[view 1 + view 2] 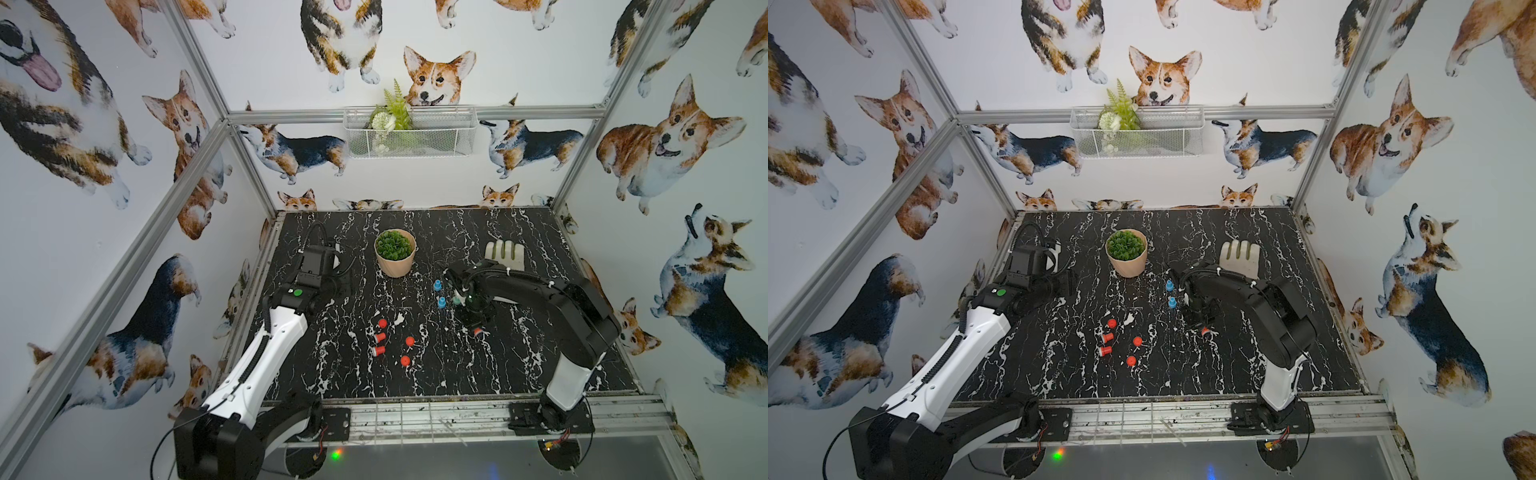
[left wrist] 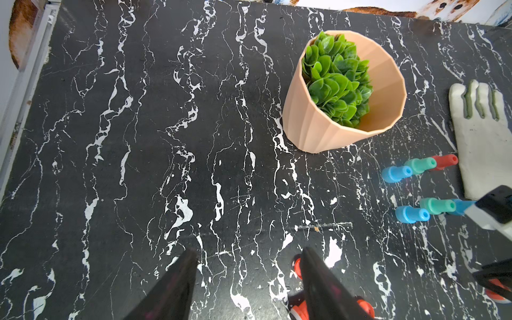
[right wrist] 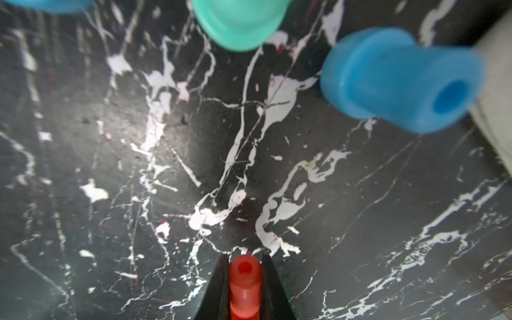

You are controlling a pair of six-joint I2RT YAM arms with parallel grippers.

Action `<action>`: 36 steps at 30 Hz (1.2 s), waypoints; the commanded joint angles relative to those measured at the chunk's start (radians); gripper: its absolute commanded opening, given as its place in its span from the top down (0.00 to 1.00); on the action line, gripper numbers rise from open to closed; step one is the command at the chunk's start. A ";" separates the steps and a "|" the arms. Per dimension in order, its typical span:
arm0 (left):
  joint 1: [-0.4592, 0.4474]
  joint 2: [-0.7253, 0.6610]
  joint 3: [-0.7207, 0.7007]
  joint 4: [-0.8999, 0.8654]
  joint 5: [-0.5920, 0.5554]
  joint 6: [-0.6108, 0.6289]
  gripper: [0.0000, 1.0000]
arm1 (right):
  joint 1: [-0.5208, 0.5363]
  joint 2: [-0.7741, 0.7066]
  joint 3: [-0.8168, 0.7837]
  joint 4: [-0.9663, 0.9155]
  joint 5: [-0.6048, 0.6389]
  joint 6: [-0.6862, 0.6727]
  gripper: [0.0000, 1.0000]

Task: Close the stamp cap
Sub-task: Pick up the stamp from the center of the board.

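Here: red stamp piece (image 3: 245, 288), pinched in my right pincer (image 3: 244, 259) near the blue stamp (image 3: 399, 80). Judged risk was slippage, or toppling that stamp.

The marble table (image 1: 457, 374) is carrying a plant pot (image 1: 395, 266); red stamp pieces (image 1: 379, 337) are lying before it, blue stamps (image 1: 437, 286) standing beside.
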 commanded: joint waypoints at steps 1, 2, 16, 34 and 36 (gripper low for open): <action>0.001 -0.008 -0.002 0.011 0.014 0.004 0.37 | 0.001 -0.056 0.015 -0.008 -0.045 0.068 0.91; 0.001 -0.008 -0.001 0.014 0.017 0.000 0.37 | 0.001 -0.073 0.022 -0.004 -0.060 0.081 0.92; -0.041 -0.089 0.032 0.188 0.269 -0.251 0.37 | 0.001 -0.354 0.106 0.323 -0.273 0.485 0.96; -0.209 -0.048 -0.010 0.685 0.429 -0.578 0.35 | 0.136 -0.486 -0.019 0.874 0.048 1.212 1.00; -0.249 -0.028 0.005 0.682 0.407 -0.559 0.35 | 0.146 -0.474 -0.004 0.888 0.052 1.238 1.00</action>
